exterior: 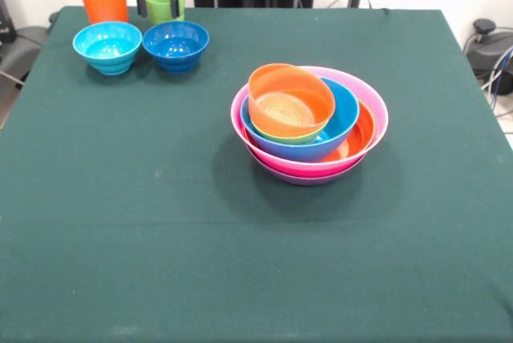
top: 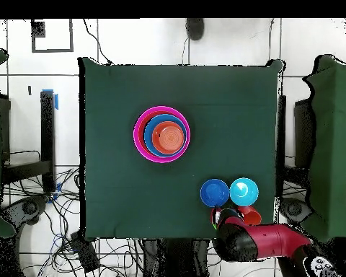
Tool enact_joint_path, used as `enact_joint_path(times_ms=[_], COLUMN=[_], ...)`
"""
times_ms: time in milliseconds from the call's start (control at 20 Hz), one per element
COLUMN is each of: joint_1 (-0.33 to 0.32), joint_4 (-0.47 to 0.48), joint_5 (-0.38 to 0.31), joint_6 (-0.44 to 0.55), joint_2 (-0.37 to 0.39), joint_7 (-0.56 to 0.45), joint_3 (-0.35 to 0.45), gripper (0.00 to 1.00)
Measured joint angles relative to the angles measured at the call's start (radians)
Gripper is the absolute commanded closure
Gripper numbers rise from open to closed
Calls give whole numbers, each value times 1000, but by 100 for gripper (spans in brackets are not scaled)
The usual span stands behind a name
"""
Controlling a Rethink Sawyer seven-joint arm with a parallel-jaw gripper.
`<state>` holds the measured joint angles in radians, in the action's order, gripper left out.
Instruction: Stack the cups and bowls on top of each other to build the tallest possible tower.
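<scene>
The tower (exterior: 309,123) stands right of the table's middle. Its base is the large pink and purple bowls, then a large orange and a large blue bowl, a small lime green bowl, and a small orange bowl (exterior: 290,101) tilted on top. It also shows in the overhead view (top: 162,135). The orange cup (exterior: 104,4) and the lime green cup (exterior: 164,2) stand upright at the far left edge. My gripper (exterior: 157,6) hangs at the green cup, open, one finger at the cup's left side and one across its front. In the overhead view the arm (top: 255,242) hides the green cup.
A small light blue bowl (exterior: 107,46) and a small dark blue bowl (exterior: 175,45) sit upright side by side just in front of the cups. They show in the overhead view too, dark blue bowl (top: 214,192) and light blue bowl (top: 244,191). The green cloth (exterior: 160,223) covers the table.
</scene>
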<state>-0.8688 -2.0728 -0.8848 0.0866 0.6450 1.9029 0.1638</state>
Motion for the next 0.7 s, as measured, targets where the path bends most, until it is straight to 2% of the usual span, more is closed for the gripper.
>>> enact_joint_path(times_ms=[250, 700], joint_1=[-2, -6], joint_4=[3, 45], joint_5=[0, 0], joint_6=[0, 0], joint_2=[-5, -83], joint_7=[0, 0], joint_3=[1, 1], gripper=[0, 0])
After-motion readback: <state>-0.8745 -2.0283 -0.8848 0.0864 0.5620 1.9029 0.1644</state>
